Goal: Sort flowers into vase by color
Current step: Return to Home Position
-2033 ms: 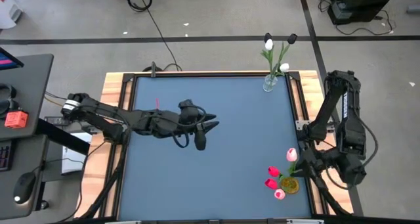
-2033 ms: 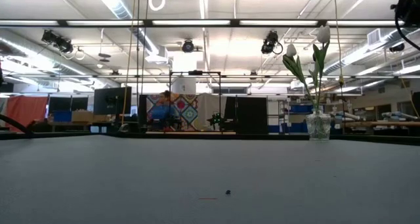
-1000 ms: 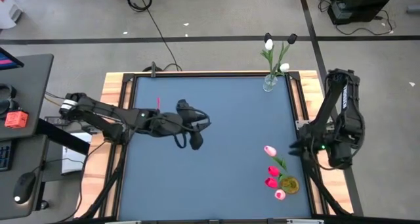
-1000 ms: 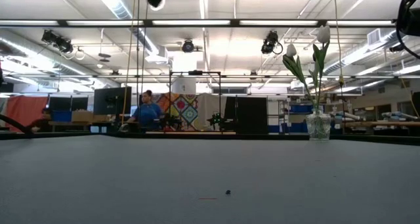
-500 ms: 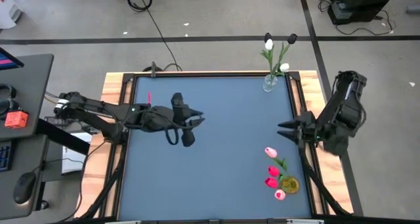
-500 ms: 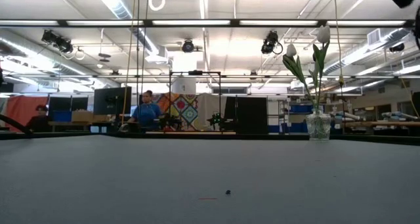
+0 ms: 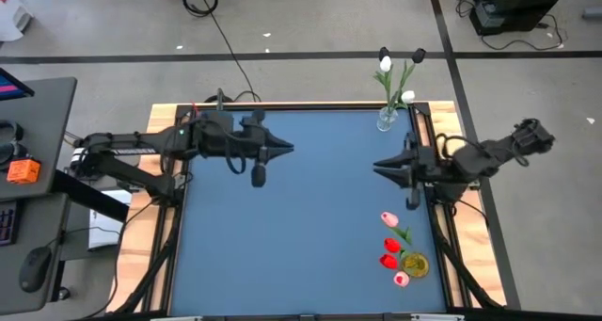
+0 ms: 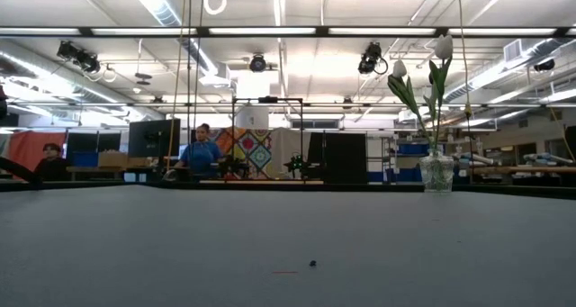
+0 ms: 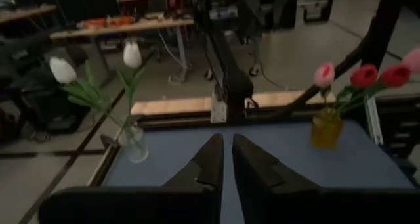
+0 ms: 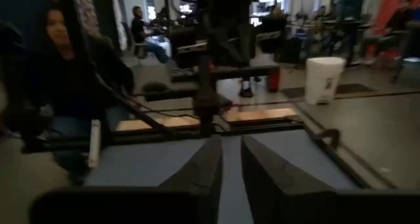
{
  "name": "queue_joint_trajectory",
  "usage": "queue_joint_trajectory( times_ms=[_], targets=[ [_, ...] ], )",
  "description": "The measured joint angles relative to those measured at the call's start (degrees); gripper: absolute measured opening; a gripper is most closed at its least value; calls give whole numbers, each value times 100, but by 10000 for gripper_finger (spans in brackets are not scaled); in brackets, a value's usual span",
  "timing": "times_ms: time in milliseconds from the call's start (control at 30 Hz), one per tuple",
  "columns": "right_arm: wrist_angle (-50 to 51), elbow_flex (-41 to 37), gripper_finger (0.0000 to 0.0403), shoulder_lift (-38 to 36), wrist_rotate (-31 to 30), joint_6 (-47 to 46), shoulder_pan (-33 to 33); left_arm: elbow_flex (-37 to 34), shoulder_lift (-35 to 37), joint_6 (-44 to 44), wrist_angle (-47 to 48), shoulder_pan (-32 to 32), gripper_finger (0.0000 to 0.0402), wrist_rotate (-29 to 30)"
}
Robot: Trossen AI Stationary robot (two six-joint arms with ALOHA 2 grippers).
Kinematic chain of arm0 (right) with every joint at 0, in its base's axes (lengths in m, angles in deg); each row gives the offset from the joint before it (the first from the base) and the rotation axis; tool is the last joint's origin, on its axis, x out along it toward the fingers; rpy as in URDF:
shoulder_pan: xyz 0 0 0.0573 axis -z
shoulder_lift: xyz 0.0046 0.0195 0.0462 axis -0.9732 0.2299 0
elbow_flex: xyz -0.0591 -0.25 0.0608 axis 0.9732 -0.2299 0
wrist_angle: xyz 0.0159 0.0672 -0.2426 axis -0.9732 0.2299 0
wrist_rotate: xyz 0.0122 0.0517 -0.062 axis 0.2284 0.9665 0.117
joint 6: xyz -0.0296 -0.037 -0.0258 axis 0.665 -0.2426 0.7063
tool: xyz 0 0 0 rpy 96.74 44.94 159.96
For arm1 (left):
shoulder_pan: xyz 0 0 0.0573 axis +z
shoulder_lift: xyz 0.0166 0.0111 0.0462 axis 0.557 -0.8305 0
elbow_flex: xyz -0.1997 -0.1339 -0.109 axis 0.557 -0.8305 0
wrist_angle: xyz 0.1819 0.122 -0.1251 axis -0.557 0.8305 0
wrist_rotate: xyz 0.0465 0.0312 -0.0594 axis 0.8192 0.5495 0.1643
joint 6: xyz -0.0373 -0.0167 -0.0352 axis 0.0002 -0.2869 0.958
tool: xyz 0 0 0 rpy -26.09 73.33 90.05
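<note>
High view: your blue worktop (image 7: 301,217) is bare in the middle. Left end effector (image 7: 282,150) hovers over the far-left part, fingers nearly together, empty. Right end effector (image 7: 384,166) sits by the right edge, narrow gap, empty. Pink and red flowers (image 7: 391,248) in the yellow vase (image 7: 414,263) near-right; white ones (image 7: 385,65) in the glass vase (image 7: 387,120) far-right corner.

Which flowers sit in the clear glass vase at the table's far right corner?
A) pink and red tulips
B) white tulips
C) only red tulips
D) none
B: the clear glass vase holds white tulips; the pink and red tulips stand in the yellow vase.
</note>
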Motion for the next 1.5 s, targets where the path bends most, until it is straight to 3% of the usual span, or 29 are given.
queue_joint_trajectory(
  times_ms=[167, 333, 500, 633, 800, 900, 1100, 1333, 1500],
  targets=[
    [-505, -4, 9, 567, 1086, -322, 898, 11, 264, -125, 308, 174, 20, -205],
    [-1364, -2, 6, 913, 1525, -290, 1591, 7, 520, -250, 696, 166, 11, -212],
    [-1279, 0, 4, 887, 2388, -147, 2055, -68, 657, -364, 953, 166, 11, -214],
    [-1149, -4, 3, 760, 2933, 20, 2199, -1008, 1129, -99, -12, 168, 11, -216],
    [-731, -33, 2, 549, 2943, 173, 2265, -2802, 2059, 384, -1857, 170, 11, -179],
    [-901, -371, 2, 319, 2964, 196, 2409, -3567, 2628, 522, -2092, 203, 11, -52],
    [-1534, -1306, 1, -206, 3428, -45, 2921, -4442, 3599, 1005, -2064, 361, 11, -7],
    [-1062, -1723, 10, -444, 3370, -1019, 3175, -5032, 4017, 1217, -2141, 348, 11, 304],
    [-1162, -1804, 3, -616, 3320, -483, 3218, -5801, 4007, 1382, -3498, 233, 10, 382]
  ],
)
